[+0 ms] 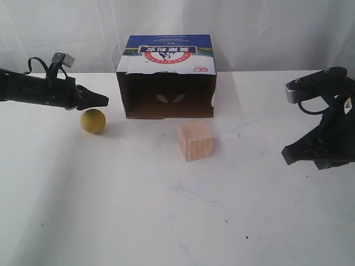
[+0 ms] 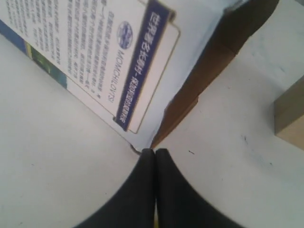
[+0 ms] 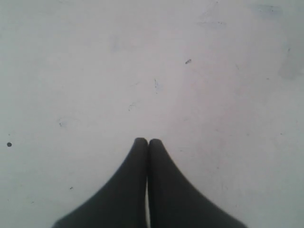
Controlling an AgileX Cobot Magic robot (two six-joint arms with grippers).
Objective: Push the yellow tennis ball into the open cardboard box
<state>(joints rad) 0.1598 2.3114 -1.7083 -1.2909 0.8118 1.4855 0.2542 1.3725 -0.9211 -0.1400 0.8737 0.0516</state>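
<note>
Left hand (image 1: 105,101) pinched above tennis ball (image 1: 92,121), beside box (image 1: 166,58).

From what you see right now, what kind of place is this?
Probably a robot test bench: a white table before a white curtain, the left tool and right tool both shut, and a few props: yellow tennis ball, wooden cube, open cardboard box.

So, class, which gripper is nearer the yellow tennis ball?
Left. The left gripper sits just above the yellow tennis ball; the right gripper is far off, past the wooden cube.
</note>
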